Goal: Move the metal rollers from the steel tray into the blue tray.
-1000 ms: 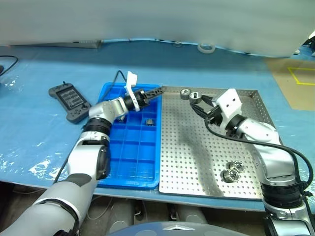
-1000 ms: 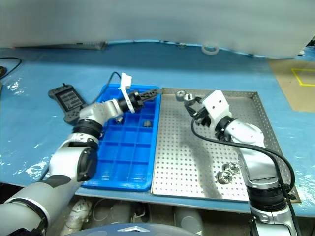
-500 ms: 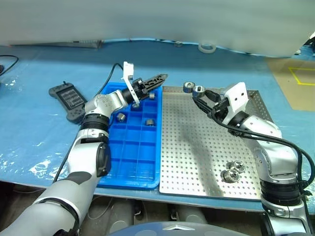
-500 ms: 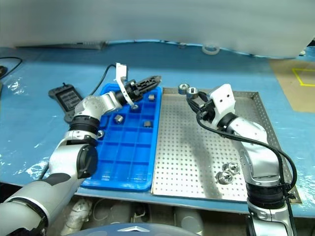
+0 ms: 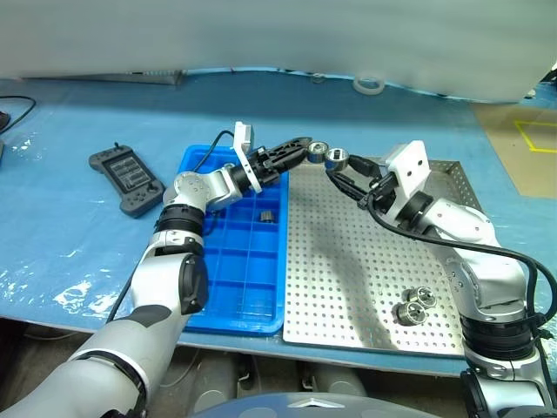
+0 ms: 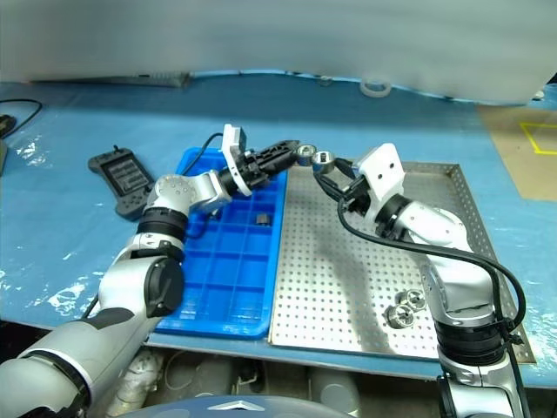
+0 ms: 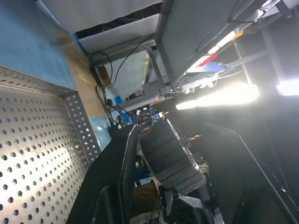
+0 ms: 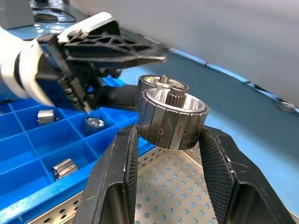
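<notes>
My right gripper is shut on two metal rollers pressed side by side, held in the air over the far-left corner of the steel tray. My left gripper is half open. It points right over the far edge of the blue tray, its tips just short of the held rollers. Two more rollers lie together on the steel tray's near right. One roller shows in a blue tray compartment, and the right wrist view shows others there.
A black handheld controller lies on the blue sheet left of the blue tray. A roll of tape sits at the back. A cardboard area with yellow tape lies to the right of the steel tray.
My left gripper rose out of the blue tray and swung right toward the right gripper. My right gripper lifted the rollers and moved left, so both grippers now nearly meet.
</notes>
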### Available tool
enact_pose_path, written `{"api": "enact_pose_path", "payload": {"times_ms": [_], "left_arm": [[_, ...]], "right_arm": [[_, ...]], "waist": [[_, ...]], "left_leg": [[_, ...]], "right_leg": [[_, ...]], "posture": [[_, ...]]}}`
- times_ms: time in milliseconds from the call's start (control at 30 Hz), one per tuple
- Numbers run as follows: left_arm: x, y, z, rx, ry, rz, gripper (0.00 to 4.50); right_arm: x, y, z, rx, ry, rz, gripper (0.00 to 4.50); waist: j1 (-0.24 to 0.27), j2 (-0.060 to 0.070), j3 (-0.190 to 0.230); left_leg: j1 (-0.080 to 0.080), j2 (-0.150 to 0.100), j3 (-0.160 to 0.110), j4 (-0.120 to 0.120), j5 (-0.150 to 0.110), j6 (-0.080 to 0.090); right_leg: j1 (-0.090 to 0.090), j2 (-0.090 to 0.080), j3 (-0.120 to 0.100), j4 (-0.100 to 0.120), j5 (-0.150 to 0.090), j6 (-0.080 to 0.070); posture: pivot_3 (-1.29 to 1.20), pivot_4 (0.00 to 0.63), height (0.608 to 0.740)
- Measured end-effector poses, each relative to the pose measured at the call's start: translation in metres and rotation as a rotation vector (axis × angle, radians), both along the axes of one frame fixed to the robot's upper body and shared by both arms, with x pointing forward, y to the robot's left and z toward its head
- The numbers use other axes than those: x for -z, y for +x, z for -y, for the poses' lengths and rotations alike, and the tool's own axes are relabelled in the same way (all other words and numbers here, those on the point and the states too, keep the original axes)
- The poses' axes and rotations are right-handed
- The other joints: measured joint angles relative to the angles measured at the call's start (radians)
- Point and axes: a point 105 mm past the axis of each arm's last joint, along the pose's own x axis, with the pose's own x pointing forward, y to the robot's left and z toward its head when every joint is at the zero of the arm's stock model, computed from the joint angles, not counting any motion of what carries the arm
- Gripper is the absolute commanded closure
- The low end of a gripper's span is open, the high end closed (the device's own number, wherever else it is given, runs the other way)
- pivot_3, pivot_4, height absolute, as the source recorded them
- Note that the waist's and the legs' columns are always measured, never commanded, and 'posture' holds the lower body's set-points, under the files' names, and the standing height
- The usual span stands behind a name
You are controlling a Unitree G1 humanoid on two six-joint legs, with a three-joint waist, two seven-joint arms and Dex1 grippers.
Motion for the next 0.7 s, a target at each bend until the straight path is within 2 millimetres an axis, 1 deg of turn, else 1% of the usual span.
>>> {"api": "enact_pose_path", "payload": {"times_ms": [167,467,700], "left_arm": [[-0.001,-0.004,0.003,0.025,0.006,-0.001,2.29],[-0.002,0.0,-0.007,-0.002,0.016,0.006,2.29],[0.003,-0.005,0.006,0.029,0.006,-0.014,2.29]], "right_arm": [[-0.001,0.0,0.0,0.0,-0.003,0.011,2.89],[0.001,0.0,-0.002,0.001,-0.017,0.014,2.89],[0.002,0.001,-0.002,0.008,-0.028,0.018,2.89]], "waist": [[-0.001,0.0,0.0],[0.001,0.0,0.0],[-0.001,0.0,0.0]], "left_leg": [[-0.001,0.0,0.0,0.0,0.0,0.0],[-0.002,0.0,0.0,0.0,0.0,0.0],[-0.002,0.0,0.0,0.001,0.0,0.001]], "right_leg": [[-0.001,0.0,0.0,0.0,0.0,0.0],[-0.002,0.0,0.0,0.0,0.0,0.0],[-0.002,0.0,0.0,0.0,0.0,0.0]], "posture": [[-0.37,0.15,0.74],[-0.36,0.15,0.74],[-0.37,0.15,0.74]]}}
